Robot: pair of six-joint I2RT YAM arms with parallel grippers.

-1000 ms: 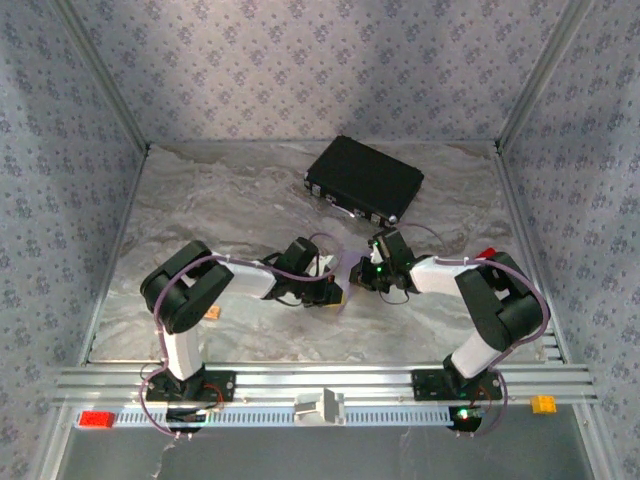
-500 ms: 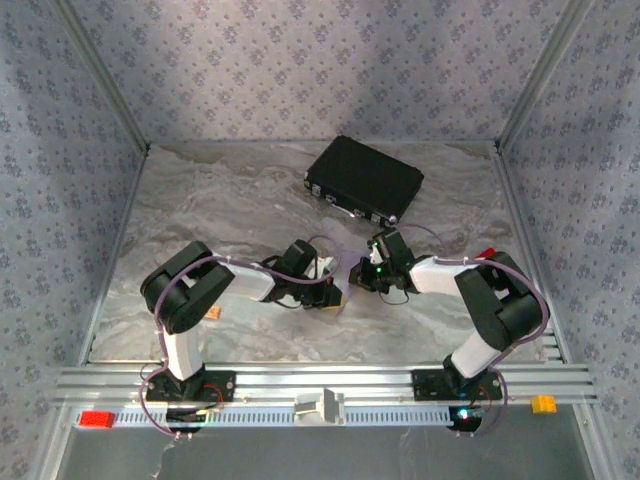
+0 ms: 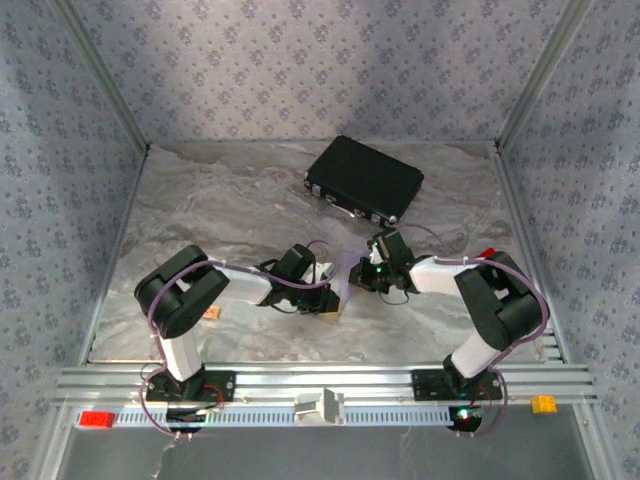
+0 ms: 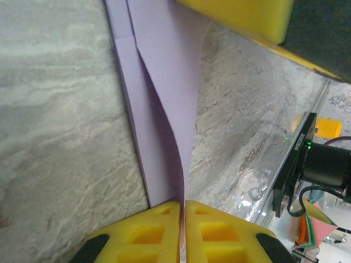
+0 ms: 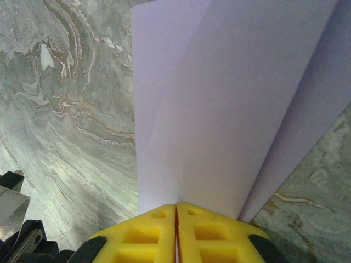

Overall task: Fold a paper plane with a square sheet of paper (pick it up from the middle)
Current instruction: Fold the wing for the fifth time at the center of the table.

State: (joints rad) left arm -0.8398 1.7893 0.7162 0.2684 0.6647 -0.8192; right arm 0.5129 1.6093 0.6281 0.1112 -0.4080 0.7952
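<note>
Left wrist | my left gripper (image 4: 182, 204) pinches paper (image 4: 164, 71) at 6 o'clock | right gripper (image 5: 176, 207) too | pull crease taut evenly

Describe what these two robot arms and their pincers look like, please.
The left arm and right arm each have chunky black joints linked by white tubular segments, with thin purplish cables looping alongside. A small green light glows near the right wrist. The left gripper and right gripper have bright yellow fingers with rectangular recesses, edged in black.
</note>
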